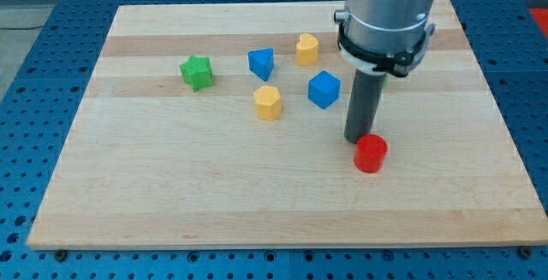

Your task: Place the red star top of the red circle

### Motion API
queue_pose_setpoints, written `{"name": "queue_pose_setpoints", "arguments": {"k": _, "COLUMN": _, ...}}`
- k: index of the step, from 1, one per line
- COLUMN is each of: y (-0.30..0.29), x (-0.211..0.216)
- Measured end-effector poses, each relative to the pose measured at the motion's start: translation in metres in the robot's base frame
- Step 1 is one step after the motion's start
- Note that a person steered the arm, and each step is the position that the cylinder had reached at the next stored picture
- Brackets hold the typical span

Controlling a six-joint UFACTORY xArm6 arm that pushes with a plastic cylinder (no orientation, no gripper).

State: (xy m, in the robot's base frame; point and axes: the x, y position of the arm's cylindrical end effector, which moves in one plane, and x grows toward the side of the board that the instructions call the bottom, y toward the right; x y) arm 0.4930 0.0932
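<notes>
The red circle block (pixel 371 154) sits on the wooden board right of centre, toward the view's bottom. My tip (pixel 357 140) is at the block's upper left edge, touching or nearly touching it. The rod rises from there to the arm's grey body at the view's top. No red star shows in the view; it may be hidden behind the arm.
A blue cube (pixel 324 89) lies just left of the rod. A yellow block (pixel 268 103), a blue block (pixel 261 63), another yellow block (pixel 307 49) and a green star (pixel 196 73) lie further left. The board's right edge (pixel 505 134) is beyond the red circle.
</notes>
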Motion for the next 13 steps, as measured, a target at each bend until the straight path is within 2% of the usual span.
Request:
{"name": "queue_pose_setpoints", "arguments": {"k": 1, "y": 0.000, "x": 0.007}}
{"name": "queue_pose_setpoints", "arguments": {"k": 2, "y": 0.041, "x": -0.015}}
{"name": "queue_pose_setpoints", "arguments": {"k": 3, "y": 0.082, "x": -0.047}}
{"name": "queue_pose_setpoints", "arguments": {"k": 4, "y": 0.103, "x": -0.096}}
{"name": "queue_pose_setpoints", "arguments": {"k": 6, "y": 0.103, "x": -0.187}}
{"name": "queue_pose_setpoints", "arguments": {"k": 7, "y": 0.084, "x": -0.211}}
{"name": "queue_pose_setpoints", "arguments": {"k": 8, "y": 0.037, "x": -0.211}}
{"name": "queue_pose_setpoints", "arguments": {"k": 11, "y": -0.022, "x": -0.197}}
{"name": "queue_pose_setpoints", "arguments": {"k": 13, "y": -0.011, "x": -0.163}}
